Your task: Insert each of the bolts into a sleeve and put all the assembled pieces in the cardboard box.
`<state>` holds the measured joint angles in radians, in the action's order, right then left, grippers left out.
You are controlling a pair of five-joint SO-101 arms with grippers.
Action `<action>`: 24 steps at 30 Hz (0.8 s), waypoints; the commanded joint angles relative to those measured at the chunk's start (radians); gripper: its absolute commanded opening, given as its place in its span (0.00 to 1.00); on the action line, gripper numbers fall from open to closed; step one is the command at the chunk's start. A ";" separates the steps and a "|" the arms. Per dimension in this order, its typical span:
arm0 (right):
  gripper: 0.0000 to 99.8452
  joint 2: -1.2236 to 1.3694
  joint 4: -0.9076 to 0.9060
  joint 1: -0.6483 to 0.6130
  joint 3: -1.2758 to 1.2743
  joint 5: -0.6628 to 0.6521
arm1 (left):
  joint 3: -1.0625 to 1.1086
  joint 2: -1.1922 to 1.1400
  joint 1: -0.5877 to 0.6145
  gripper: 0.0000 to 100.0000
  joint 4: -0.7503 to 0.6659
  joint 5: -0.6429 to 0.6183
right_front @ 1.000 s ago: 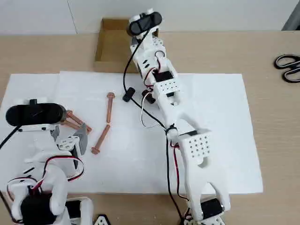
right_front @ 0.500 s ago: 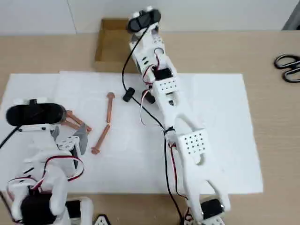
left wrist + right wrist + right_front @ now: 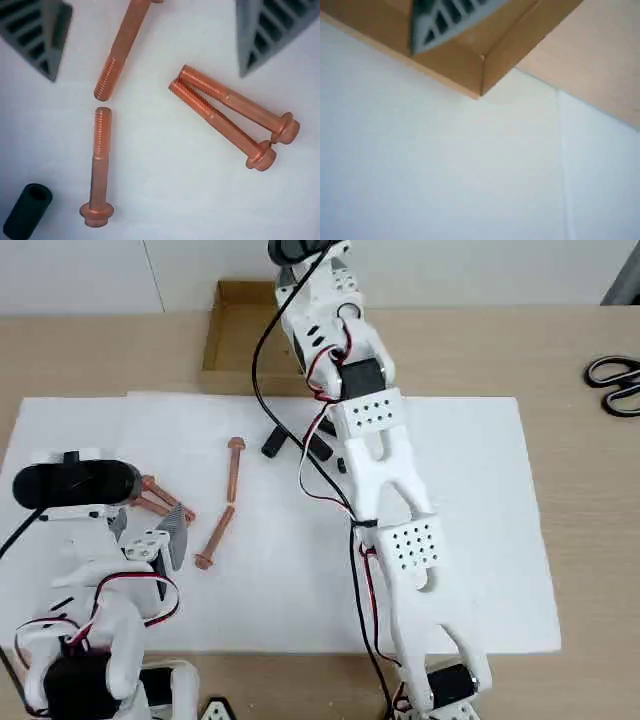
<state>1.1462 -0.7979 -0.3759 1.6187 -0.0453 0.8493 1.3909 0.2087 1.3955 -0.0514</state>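
Observation:
Several copper bolts lie on the white sheet (image 3: 470, 540): a crossed pair (image 3: 152, 495) (image 3: 227, 115), one long bolt (image 3: 235, 468) (image 3: 99, 165), and another (image 3: 215, 537) (image 3: 125, 45). My left gripper (image 3: 165, 530) (image 3: 147, 72) hangs open just above them, holding nothing, with the pair beside one grey finger (image 3: 270, 30). Two black sleeves (image 3: 275, 443) (image 3: 320, 447) lie near the sheet's far side; one sleeve (image 3: 27, 210) sits past a bolt's head. The right arm stretches across to the cardboard box (image 3: 212, 340) (image 3: 482, 70), and my right gripper (image 3: 296, 280) is over the box's far corner.
Black scissors (image 3: 615, 383) lie at the table's far right edge. The right arm's cable (image 3: 265, 370) trails over the box wall and the sleeves. A pale wall stands behind the box. Bare sheet spreads to the right of the right arm.
The right arm has stretched farther away, carrying its gripper a little farther out at the box's far side. The left arm and the bolts have stayed put.

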 commanded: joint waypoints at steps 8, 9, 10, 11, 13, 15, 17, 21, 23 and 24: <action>0.17 -0.271 -0.562 0.045 0.063 -0.008 | -0.005 0.000 0.006 0.22 0.000 0.005; 0.17 -0.285 -0.625 0.047 0.063 -0.008 | -0.005 0.000 0.006 0.22 0.000 0.005; 0.17 -0.295 -0.685 0.047 0.063 -0.008 | -0.005 0.000 0.006 0.22 0.000 0.005; 0.17 -0.303 -0.743 0.047 0.063 -0.006 | -0.005 0.000 0.006 0.22 0.000 0.005; 0.17 -0.311 -0.840 0.048 0.063 -0.006 | -0.005 0.000 0.006 0.22 -0.002 0.005; 0.17 -0.309 -0.869 0.047 0.063 -0.006 | -0.005 0.000 0.006 0.22 -0.002 0.005; 0.17 -0.308 -0.875 0.047 0.063 -0.006 | -0.005 0.000 0.006 0.22 -0.002 0.005; 0.17 -0.283 -0.874 0.027 0.063 -0.006 | -0.005 0.000 0.006 0.22 0.000 0.005; 0.17 -0.259 -0.874 -0.004 0.063 -0.005 | -0.005 0.000 0.006 0.22 0.000 0.005; 0.17 -0.243 -0.871 -0.018 0.063 0.002 | -0.005 0.000 0.006 0.22 0.000 0.005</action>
<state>0.9160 -1.6678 -0.3560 1.6418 -0.0453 0.8493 1.3909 0.2087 1.3955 -0.0514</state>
